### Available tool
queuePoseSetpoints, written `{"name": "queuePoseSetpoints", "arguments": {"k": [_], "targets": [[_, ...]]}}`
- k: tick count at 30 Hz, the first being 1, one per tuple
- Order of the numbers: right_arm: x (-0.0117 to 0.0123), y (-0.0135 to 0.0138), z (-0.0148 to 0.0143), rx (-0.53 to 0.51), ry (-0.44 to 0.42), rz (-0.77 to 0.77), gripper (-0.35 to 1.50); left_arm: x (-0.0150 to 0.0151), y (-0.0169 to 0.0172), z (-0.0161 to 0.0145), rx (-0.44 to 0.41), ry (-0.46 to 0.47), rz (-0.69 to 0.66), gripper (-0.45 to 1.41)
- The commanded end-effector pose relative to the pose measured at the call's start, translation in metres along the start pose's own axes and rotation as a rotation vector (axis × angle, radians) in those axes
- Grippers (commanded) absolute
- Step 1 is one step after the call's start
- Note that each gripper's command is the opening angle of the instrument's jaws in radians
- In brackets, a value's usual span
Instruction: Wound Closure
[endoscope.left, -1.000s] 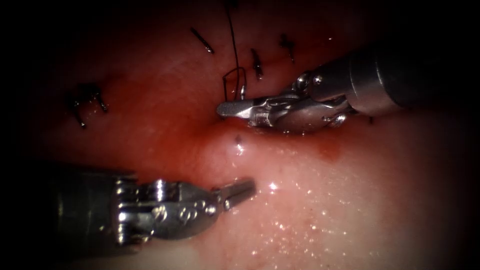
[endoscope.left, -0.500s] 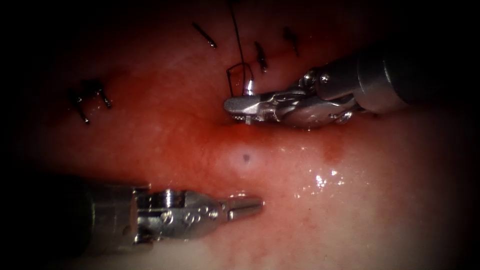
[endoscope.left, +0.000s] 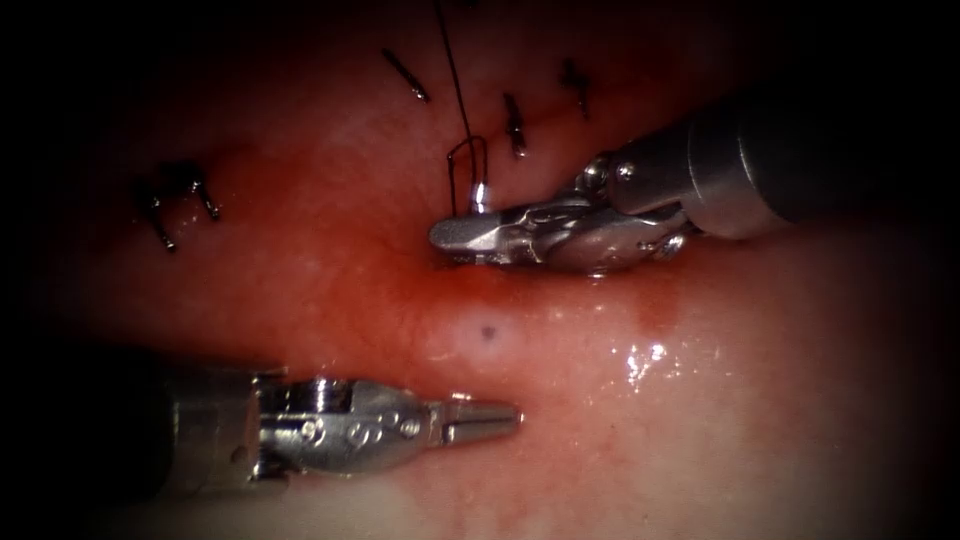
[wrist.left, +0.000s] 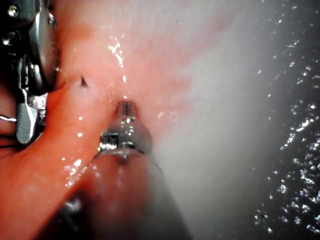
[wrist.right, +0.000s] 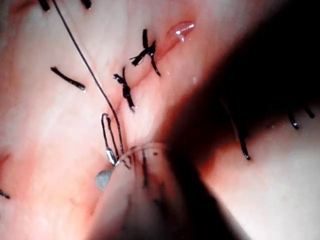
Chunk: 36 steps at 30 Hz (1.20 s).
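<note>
Tied stitches (endoscope.left: 514, 125): several, beyond the needle (endoscope.left: 482, 192); closure part done.
Needle: in the tissue (endoscope.left: 700, 420), its tip (endoscope.left: 487, 333) surfacing, thread (endoscope.left: 458, 80) trailing from its tail.
Right gripper (endoscope.left: 470, 235): clamped on the needle near the tail.
Left gripper (endoscope.left: 485, 420): closed, empty, just short of the needle's tip.
Surface round the needle: wet, glistening, red fluid (endoscope.left: 400, 290) pooled.

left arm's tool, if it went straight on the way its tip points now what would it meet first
Probably only the wet pink tissue. The left arm's silver needle driver points toward the endoscope view's right, jaws shut and holding nothing, low over the glistening surface with no thread or tool ahead. Depth is unclear, so it may graze the tissue.
</note>
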Motion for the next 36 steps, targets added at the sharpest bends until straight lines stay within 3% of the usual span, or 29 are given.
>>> {"name": "queuePoseSetpoints", "arguments": {"k": [1,16,36], "targets": [[-0.0009,0.0005,0.0004,-0.005,-0.012,0.01,-0.35,-0.0002,0.0009,0.0008,-0.003,-0.001,-0.002,-0.37],[-0.0058,-0.0011,0.0003,0.016,-0.109,0.058,-0.35,-0.002,0.0001,0.0003,0.014,-0.005,-0.004,-0.4],[-0.0102,0.0012,0.0009,0.041,-0.167,0.092,-0.35,-0.0031,-0.0006,0.0001,0.034,-0.013,-0.005,-0.43]]}}
